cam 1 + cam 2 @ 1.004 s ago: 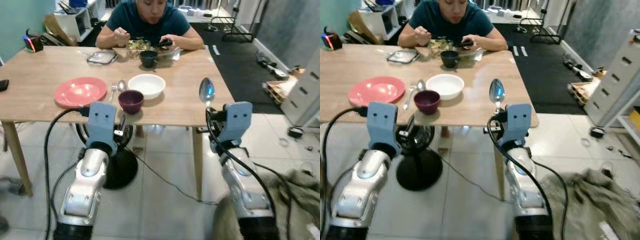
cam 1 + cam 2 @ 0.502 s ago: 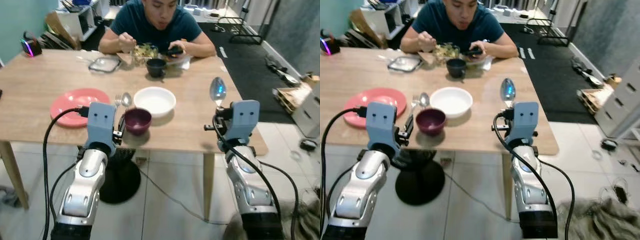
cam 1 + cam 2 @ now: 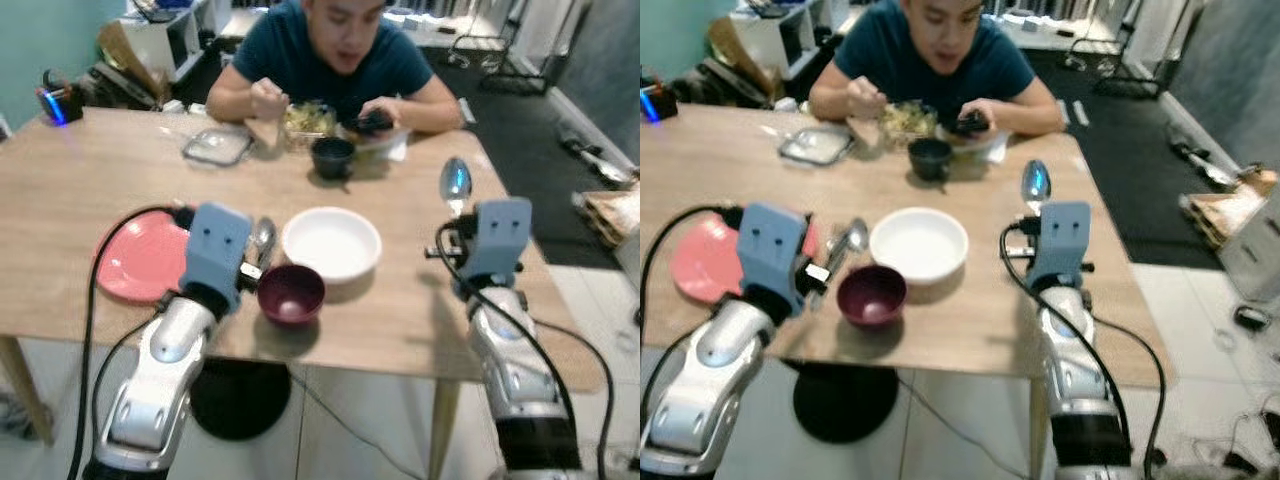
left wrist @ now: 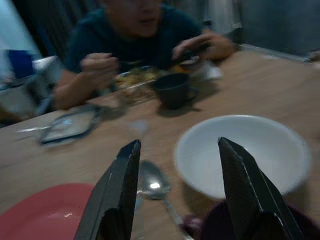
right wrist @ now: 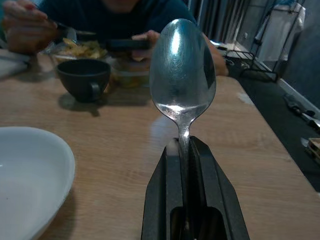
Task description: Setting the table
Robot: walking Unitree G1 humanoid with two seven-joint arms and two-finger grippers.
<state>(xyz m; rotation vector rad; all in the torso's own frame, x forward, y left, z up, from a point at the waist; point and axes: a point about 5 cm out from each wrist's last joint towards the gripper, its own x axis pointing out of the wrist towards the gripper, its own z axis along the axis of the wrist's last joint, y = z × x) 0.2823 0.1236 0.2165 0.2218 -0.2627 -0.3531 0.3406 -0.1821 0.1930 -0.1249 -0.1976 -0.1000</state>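
My right gripper (image 5: 182, 144) is shut on the handle of a metal spoon (image 5: 182, 67), holding it upright over the right part of the wooden table (image 3: 90, 180). My left gripper (image 4: 177, 150) stands open above the table's near edge, between a pink plate (image 3: 135, 265) and a maroon bowl (image 3: 291, 293). A second spoon (image 4: 152, 182) lies on the table under the left fingers, with a fork beside it. Behind the maroon bowl sits a white bowl (image 3: 331, 242), left of the held spoon.
A person (image 3: 335, 60) sits at the far side, eating from a food container (image 3: 308, 118) with a phone in one hand. A dark cup (image 3: 331, 157) and a clear lid (image 3: 216, 146) lie near them. The table's right edge (image 3: 560, 300) borders dark floor.
The camera has come closer to the table and both arms now reach over its near edge. The right gripper still holds the spoon upright; the left stays open.
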